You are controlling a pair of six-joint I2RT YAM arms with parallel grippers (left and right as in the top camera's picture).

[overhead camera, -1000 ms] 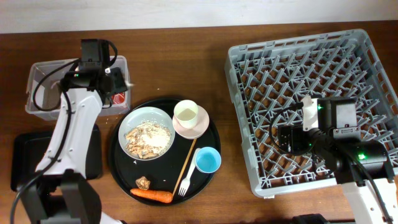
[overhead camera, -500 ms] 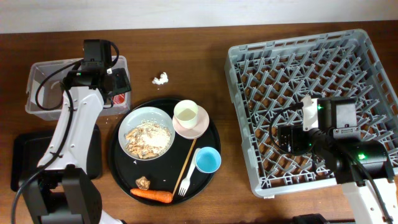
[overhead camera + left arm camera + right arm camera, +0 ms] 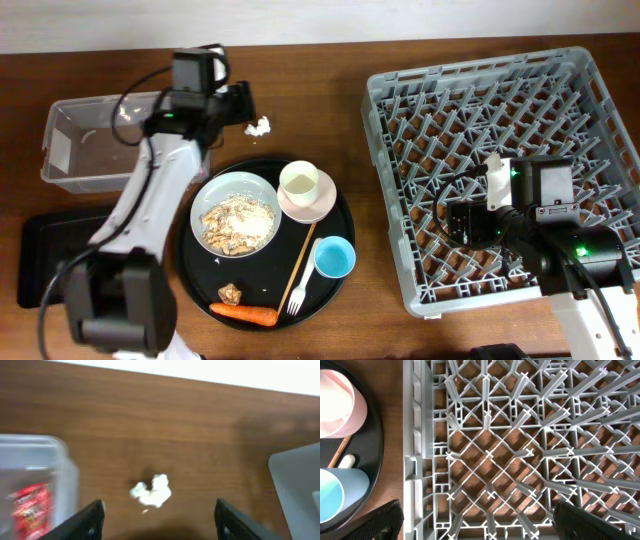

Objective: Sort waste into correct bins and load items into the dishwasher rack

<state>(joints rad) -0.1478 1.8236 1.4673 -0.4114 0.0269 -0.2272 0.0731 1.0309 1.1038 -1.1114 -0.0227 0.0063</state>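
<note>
Table (image 3: 320, 90): one, wooden, dark reddish-brown, grain running left to right, smooth with a low sheen. Its far edge runs straight across the top of the overhead view.
Strip (image 3: 300, 20) beyond that edge: plain, off-white, featureless; wall or floor cannot be told. It also shows as a pale band in the left wrist view.
Light: even and diffuse; shadows soft and short.

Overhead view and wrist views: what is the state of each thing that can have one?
left gripper: jaws open, empty
right gripper: jaws open, empty
tissue: crumpled, on bare table
clear tub: holds red wrapper
pale blue-grey bowl: holds food scraps
blue cup: upright, empty
rack: empty where visible
</note>
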